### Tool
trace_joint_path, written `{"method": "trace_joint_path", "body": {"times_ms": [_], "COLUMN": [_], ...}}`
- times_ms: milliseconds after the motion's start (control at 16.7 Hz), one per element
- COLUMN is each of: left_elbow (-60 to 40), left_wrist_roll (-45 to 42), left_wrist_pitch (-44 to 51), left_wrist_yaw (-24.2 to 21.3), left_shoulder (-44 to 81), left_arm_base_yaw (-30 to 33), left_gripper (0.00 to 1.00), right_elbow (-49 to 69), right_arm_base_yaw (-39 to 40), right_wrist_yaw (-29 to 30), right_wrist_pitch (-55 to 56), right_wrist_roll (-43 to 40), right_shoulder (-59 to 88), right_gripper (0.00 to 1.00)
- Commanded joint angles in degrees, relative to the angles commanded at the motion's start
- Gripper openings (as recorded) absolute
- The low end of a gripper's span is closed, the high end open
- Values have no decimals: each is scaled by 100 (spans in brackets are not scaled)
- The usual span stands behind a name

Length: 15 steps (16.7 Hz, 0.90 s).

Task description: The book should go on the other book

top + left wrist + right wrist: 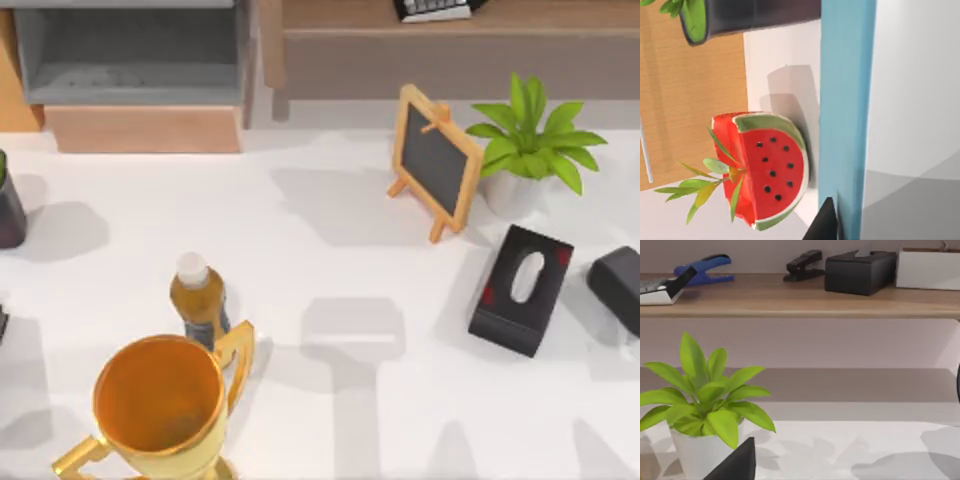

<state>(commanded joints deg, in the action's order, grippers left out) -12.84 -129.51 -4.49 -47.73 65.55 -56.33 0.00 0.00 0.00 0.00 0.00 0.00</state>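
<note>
Though edge-on, blue book (845,100) against left pincer (829,226).

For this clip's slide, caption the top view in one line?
White table holding gold trophy, capped bottle, small chalkboard, potted plant, black tissue box.

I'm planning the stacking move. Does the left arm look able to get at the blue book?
Probably yes: the blue book is close before the left wrist camera with nothing across it; the watermelon ornament sits beside it.
</note>
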Motion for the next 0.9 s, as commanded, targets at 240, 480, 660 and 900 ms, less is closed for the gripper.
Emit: {"method": "trace_joint_path", "body": {"times_ms": [240, 480, 660, 900], "left_elbow": [0, 0, 0, 0], "left_wrist_roll": [0, 0, 0, 0], "left_wrist_pitch": [0, 0, 0, 0], "left_wrist_yaw": [0, 0, 0, 0], "left_shoulder": [0, 0, 0, 0], "left_arm_base_yaw": [0, 0, 0, 0], "left_gripper": [8, 38, 60, 90], "right_elbow": [0, 0, 0, 0], "right_arm_base_yaw": [0, 0, 0, 0], "right_wrist_yaw": [0, 0, 0, 0], "right_wrist_pitch": [0, 0, 0, 0], "right_wrist_roll": [0, 0, 0, 0], "right_shoulder": [0, 0, 0, 0], "right_gripper": [100, 100, 100, 100]}}
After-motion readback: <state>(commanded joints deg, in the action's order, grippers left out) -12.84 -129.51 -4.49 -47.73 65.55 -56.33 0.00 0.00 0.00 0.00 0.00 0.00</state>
